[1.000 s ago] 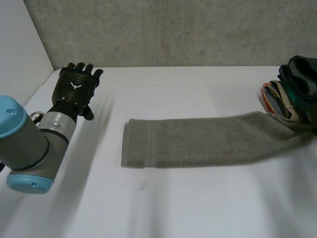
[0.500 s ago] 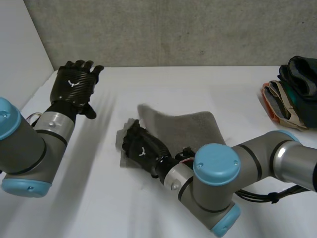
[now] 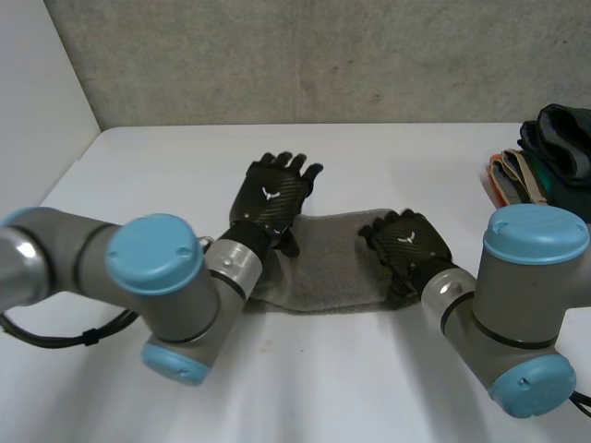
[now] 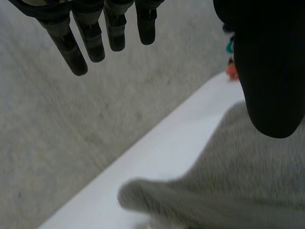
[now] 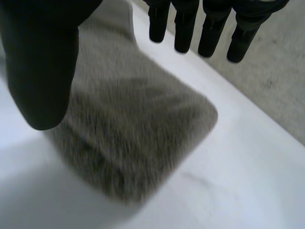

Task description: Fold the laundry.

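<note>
The left robot hand (image 3: pixel 271 197) is hanging over the left end of the towel (image 3: pixel 334 263), its fingers (image 4: pixel 93 43) reaching out straight and gripping nothing. The right robot hand (image 3: pixel 406 245) is hovering over the towel's right end, its fingers (image 5: pixel 183 28) likewise straight and empty, with the cloth lying under its palm. The grey towel is lying flat near the middle of the white bench (image 3: pixel 157 175), its long axis running side to side from one hand to the other. A pile of clothes (image 3: pixel 552 171) is resting at the bench's right edge, well apart.
</note>
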Tool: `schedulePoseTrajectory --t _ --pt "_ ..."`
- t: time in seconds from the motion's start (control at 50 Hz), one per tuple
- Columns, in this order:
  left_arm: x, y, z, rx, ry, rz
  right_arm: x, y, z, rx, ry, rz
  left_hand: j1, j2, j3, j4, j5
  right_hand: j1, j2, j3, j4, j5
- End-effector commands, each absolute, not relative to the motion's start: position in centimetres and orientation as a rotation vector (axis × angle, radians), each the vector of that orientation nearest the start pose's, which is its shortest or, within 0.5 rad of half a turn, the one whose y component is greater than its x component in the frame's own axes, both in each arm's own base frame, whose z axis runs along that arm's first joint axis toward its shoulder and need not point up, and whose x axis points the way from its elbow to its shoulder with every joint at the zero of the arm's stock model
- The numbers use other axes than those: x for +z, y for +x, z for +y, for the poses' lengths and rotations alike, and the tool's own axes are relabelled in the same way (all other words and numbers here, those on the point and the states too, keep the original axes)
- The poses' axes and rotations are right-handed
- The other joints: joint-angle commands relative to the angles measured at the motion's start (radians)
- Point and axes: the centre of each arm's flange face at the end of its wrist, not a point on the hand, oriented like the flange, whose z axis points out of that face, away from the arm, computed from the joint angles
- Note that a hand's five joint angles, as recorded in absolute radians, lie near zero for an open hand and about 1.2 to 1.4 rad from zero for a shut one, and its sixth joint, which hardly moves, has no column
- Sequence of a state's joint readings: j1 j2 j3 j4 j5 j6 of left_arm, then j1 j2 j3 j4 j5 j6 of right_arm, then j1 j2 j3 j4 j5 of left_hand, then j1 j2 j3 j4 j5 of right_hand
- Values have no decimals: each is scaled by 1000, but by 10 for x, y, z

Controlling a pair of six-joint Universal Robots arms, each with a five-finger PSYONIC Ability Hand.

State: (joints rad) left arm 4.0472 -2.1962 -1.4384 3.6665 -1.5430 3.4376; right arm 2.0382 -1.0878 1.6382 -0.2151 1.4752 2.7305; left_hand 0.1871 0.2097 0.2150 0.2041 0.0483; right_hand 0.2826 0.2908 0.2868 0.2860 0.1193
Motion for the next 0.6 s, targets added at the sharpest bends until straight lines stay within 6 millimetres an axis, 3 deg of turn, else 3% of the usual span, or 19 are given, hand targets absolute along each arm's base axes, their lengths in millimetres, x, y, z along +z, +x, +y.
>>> schedulePoseTrajectory --t 0.02,0.04,0.08,0.18,0.32,0.42,0.5,0.58,0.6 --pt "130 -360 -277 -2168 980 2148 131 272 -265 -1788 -1159 2262 21 -2 -7 4 -15 614 606 610 611 603" --pt "129 -355 -278 -2123 962 2145 130 270 -267 -1810 -1165 2261 18 -5 -10 1 -18 880 872 876 877 869" --pt "123 -344 -278 -1999 949 2129 129 269 -268 -1829 -1181 2259 6 -17 -22 -11 -30 1113 1104 1108 1109 1101" --pt "117 -326 -263 -1810 978 2137 126 261 -266 -1858 -1267 2295 -9 -31 -37 -26 -45 1114 1105 1109 1110 1102" --pt "144 -305 -237 -1794 985 2144 144 250 -258 -1960 -1409 2276 -9 -31 -37 -26 -45 1114 1105 1109 1110 1102" --pt "177 -293 -221 -1877 947 2110 162 253 -254 -2058 -1541 2199 -13 -35 -40 -30 -48 1114 1105 1109 1110 1102" --pt "204 -289 -216 -1968 900 2066 178 256 -263 -2181 -1617 2157 -13 -35 -40 -30 -48 1114 1105 1109 1110 1102" --pt "220 -287 -217 -2033 856 2031 201 281 -263 -2339 -1659 1950 -13 -35 -40 -30 -48 1114 1105 1109 1110 1102" --pt "223 -287 -218 -2046 844 2023 206 304 -250 -2376 -1675 1786 -13 -35 -40 -30 -48 1114 1105 1109 1110 1102"
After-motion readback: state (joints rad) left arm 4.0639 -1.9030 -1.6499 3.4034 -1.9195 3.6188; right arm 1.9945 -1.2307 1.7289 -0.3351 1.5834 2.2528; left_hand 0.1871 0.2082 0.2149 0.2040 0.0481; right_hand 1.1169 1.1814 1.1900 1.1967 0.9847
